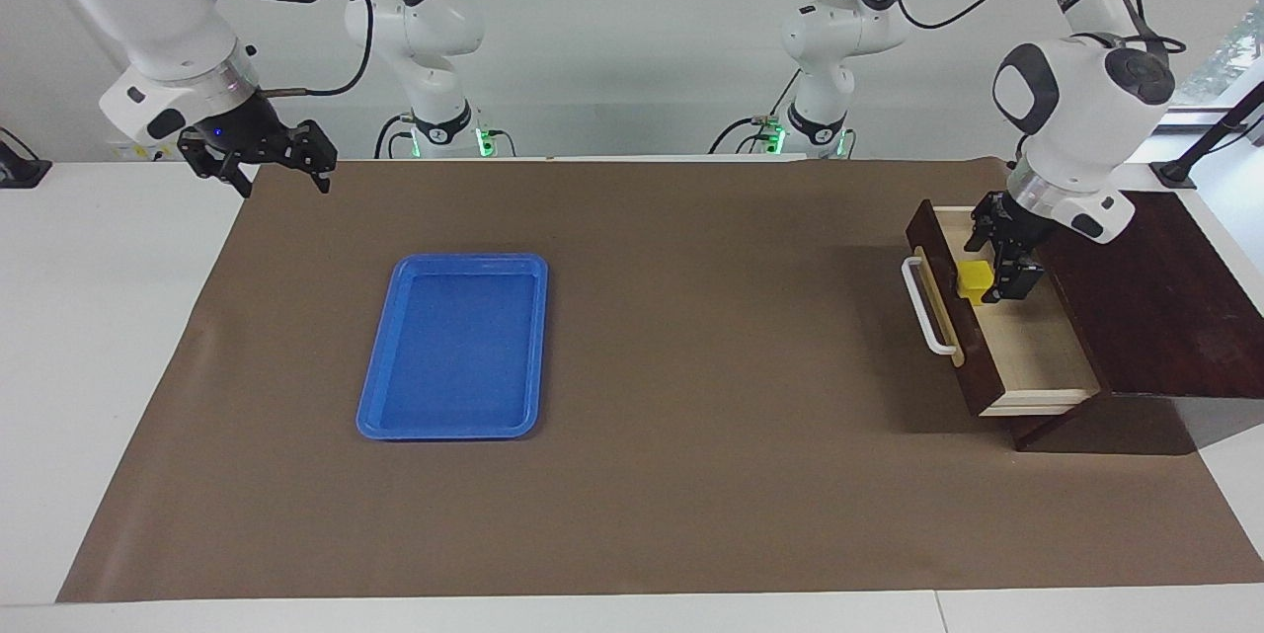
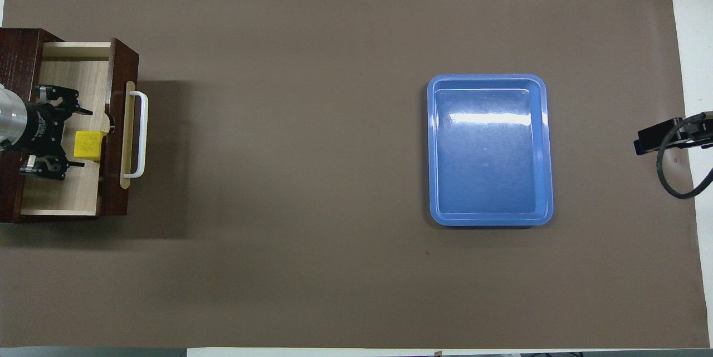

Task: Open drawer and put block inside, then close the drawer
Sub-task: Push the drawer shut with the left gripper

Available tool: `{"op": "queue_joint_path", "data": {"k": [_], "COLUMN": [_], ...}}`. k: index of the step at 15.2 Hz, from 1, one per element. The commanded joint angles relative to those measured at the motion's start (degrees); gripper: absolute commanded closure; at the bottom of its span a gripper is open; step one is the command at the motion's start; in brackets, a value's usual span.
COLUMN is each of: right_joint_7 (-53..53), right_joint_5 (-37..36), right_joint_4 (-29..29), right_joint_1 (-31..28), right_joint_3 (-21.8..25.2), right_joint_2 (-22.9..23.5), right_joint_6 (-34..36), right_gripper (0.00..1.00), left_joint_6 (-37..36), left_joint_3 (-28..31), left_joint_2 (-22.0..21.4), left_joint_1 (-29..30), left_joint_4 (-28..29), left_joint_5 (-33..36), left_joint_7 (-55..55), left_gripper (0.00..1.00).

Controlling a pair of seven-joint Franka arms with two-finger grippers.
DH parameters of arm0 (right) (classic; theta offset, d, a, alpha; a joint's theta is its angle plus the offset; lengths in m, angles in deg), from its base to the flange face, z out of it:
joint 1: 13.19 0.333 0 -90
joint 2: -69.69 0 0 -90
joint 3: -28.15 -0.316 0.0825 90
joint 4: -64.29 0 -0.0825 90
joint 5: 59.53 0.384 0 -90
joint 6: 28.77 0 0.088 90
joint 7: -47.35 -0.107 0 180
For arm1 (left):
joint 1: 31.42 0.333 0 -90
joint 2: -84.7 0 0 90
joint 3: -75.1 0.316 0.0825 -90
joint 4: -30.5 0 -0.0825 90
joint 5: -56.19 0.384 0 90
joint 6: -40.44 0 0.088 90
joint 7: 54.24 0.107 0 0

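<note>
The dark brown drawer (image 1: 1037, 352) stands pulled out of its cabinet (image 1: 1155, 297) at the left arm's end of the table, its white bar handle (image 1: 925, 307) toward the table's middle. The overhead view shows its pale interior (image 2: 72, 73). The small yellow block (image 1: 975, 280) sits inside the drawer against the front wall; it also shows in the overhead view (image 2: 89, 144). My left gripper (image 1: 995, 270) is down in the drawer, open, with its fingers (image 2: 83, 111) spread on either side of the block. My right gripper (image 1: 281, 179) waits open, raised over the mat's edge at the right arm's end.
A flat blue tray (image 1: 395, 356) lies on the brown mat (image 1: 691, 366) toward the right arm's end; it also shows in the overhead view (image 2: 434, 151). Bare white table (image 1: 99, 317) lies past the mat's edges.
</note>
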Motion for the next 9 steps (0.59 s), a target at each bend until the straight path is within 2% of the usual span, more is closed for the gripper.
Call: {"op": "queue_joint_path", "data": {"k": [1, 4, 9], "right_joint_7": [-0.8, -0.9, -0.8], "right_joint_5": [-1.1, -1.0, -0.9], "right_joint_4": [0.0, 0.0, 0.5], "right_joint_1": [-0.3, -0.2, -0.3], "right_joint_3": [-0.6, -0.8, -0.9], "right_joint_2": [-0.6, -0.6, -1.1], "right_joint_6": [0.7, 0.5, 0.8], "right_gripper": [0.00, 0.00, 0.00], "left_joint_6": [-6.8, -5.9, -1.2], "left_joint_3": [0.1, 0.1, 0.1], "left_joint_2": [-0.2, -0.9, -1.4], "left_joint_1": [-3.1, -8.0, -10.1], "left_joint_4": [-5.7, -3.4, 3.1], "left_joint_5": [-1.6, -1.5, 0.0], "left_joint_7": [-2.6, -7.0, -9.5], "left_gripper": [0.00, 0.00, 0.00]}}
